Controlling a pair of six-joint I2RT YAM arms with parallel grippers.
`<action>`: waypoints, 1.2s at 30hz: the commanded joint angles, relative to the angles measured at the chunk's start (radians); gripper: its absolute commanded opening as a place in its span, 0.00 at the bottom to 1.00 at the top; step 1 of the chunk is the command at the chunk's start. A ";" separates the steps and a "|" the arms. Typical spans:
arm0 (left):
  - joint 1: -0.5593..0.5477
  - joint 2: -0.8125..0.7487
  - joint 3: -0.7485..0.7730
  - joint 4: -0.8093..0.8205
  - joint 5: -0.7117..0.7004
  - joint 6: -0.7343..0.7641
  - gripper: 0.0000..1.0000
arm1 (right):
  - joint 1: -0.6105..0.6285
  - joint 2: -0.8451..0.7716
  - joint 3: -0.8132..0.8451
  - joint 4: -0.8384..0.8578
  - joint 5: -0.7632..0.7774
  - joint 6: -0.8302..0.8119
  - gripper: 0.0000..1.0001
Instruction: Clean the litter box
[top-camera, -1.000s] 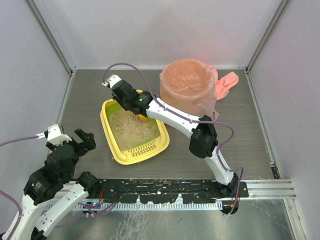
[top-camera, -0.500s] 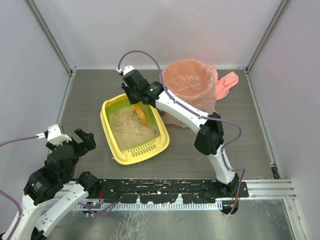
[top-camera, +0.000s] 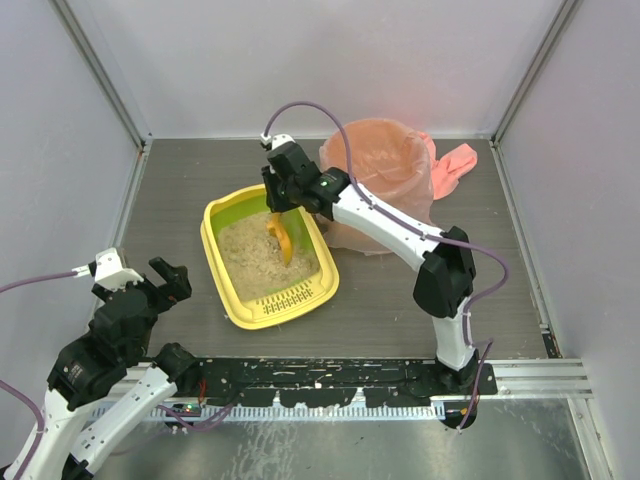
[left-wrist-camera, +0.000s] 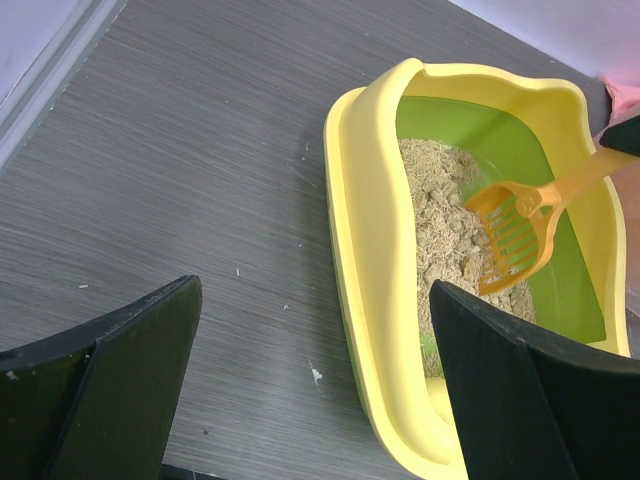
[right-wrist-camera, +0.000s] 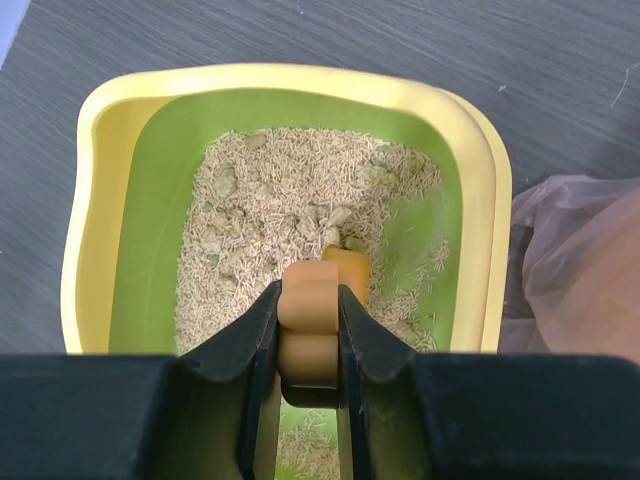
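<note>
The litter box (top-camera: 214, 262) is a yellow tray with a green inner wall and beige litter, lying mid-table with its slotted ledge toward the arms. It also shows in the left wrist view (left-wrist-camera: 368, 250) and the right wrist view (right-wrist-camera: 86, 200). My right gripper (top-camera: 281, 208) hangs over the box's far right part, shut on the handle (right-wrist-camera: 310, 310) of the orange slotted scoop (top-camera: 283, 238). The scoop (left-wrist-camera: 515, 228) points blade-down at the litter. My left gripper (top-camera: 163, 282) stands open and empty (left-wrist-camera: 315, 290) at the near left, apart from the box.
A round bin lined with a pink bag (top-camera: 385, 172) stands just to the right of the box's far right corner; its bag (right-wrist-camera: 580, 262) nearly touches the box rim. Grey walls close the table on three sides.
The right arm has swung rightward from the box's far left corner toward its far right side, carrying the scoop, whose blade now shows over the litter. The left arm has not moved.
</note>
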 joint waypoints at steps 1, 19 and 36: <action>0.004 0.010 -0.001 0.055 -0.005 -0.007 0.98 | 0.009 -0.119 -0.085 0.120 -0.058 0.107 0.01; 0.004 0.022 -0.004 0.062 0.011 -0.004 0.98 | 0.009 -0.408 -0.627 0.407 0.162 0.433 0.00; 0.004 0.050 -0.002 0.071 0.025 0.006 0.98 | 0.128 -0.499 -0.964 0.744 0.401 0.606 0.01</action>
